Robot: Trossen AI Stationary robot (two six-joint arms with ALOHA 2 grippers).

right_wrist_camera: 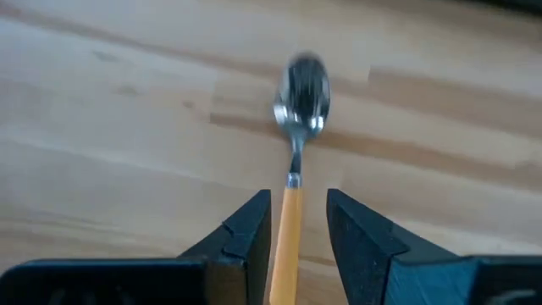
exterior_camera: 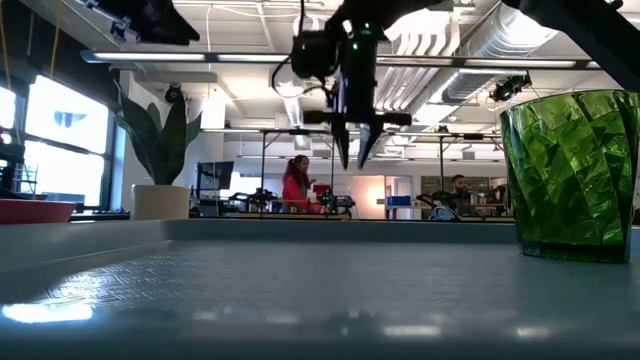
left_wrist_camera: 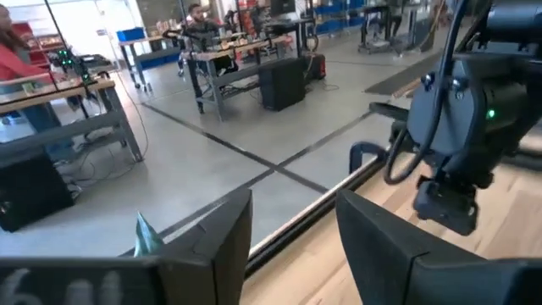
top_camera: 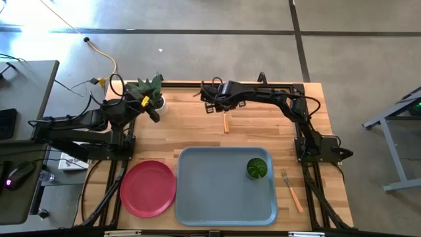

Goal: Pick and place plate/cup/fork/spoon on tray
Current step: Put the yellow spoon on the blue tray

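Note:
The spoon [top_camera: 225,122] lies flat on the wooden table beyond the tray's far edge; the right wrist view shows its silver bowl [right_wrist_camera: 301,89] and orange handle [right_wrist_camera: 290,229]. My right gripper [right_wrist_camera: 296,199] is open above it, one finger on either side of the handle, and hangs clear of the table in the low view [exterior_camera: 352,160]. The green cup [top_camera: 257,168] stands upright on the blue-grey tray [top_camera: 217,197]. The red plate [top_camera: 148,187] lies on the table left of the tray. The fork [top_camera: 291,191] lies on the table right of it. My left gripper [top_camera: 156,115] waits open at the far left.
A white pot with a green plant [top_camera: 152,89] stands at the table's far left, close to my left gripper. Bare wood lies between the spoon and the tray's far rim [top_camera: 223,150]. People and benches show in the room beyond the table.

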